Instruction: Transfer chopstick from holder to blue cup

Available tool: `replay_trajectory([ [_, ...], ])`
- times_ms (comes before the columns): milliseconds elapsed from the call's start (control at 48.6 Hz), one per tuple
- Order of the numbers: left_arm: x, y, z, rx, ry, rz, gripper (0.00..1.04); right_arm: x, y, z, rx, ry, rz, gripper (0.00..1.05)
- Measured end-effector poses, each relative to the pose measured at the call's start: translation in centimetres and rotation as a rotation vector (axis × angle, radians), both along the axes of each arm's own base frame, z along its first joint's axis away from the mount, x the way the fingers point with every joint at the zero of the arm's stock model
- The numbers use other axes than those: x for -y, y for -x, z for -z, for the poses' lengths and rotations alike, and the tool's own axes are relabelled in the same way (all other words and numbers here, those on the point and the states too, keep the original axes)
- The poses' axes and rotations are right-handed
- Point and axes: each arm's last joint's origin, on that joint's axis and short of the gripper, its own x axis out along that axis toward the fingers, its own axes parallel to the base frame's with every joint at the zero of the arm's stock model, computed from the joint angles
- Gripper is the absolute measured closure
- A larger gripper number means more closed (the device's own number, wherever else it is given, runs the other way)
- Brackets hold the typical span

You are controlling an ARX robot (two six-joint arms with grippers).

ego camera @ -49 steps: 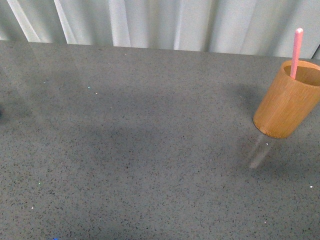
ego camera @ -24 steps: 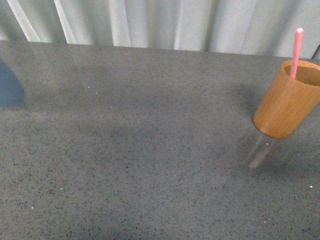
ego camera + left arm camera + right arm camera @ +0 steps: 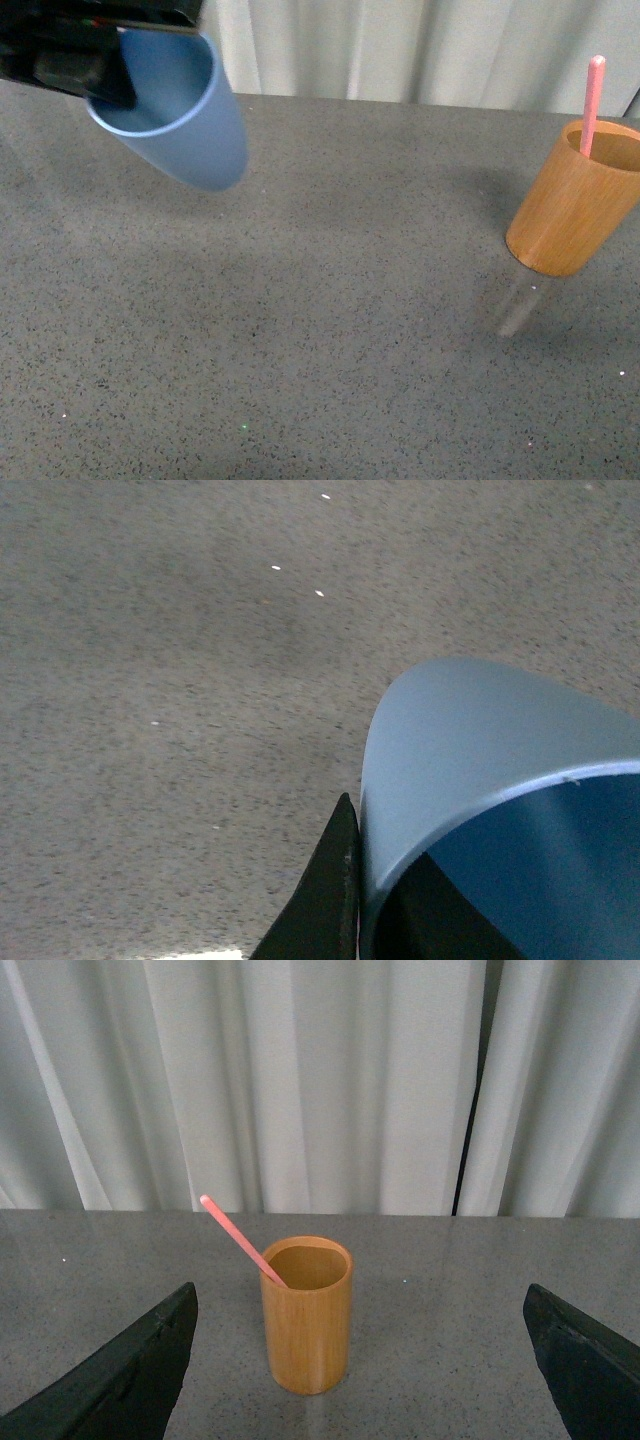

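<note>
Even, diffuse light with soft shadows on the table [image 3: 330,330]; edges slightly blurred, no glare.

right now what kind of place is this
Probably a staged test bench, not a kitchen: a speckled grey countertop, plain white curtains behind it, with a holder and blue cup as props.

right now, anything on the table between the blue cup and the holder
Nothing. In the front view only bare table lies between the blue cup and the holder.

The lower part of the chopstick [image 3: 595,100] hides inside the holder [image 3: 572,200].
</note>
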Motion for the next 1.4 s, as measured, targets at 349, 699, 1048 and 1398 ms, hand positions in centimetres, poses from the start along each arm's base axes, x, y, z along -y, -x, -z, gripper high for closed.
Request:
replay_trajectory([
  [349,6.6,0.6,6.0,-0.131,-0.005,0.077,1.01,0.0,0.0,0.0,0.0,0.0,0.0,0.1],
  [699,8.5,-0.2,8.3,-0.144,-0.039,0.076,1.01,0.0,0.0,0.0,0.0,0.0,0.0,0.1],
  [1048,8.9,-1.2,8.9,-0.141,-0.043,0.072,1.01,0.0,0.0,0.0,0.0,0.0,0.0,0.1],
  [1398,9.3,-1.2,9.2,-0.133,-0.034,0.059,0.99,0.0,0.0,0.0,0.0,0.0,0.0,0.1],
])
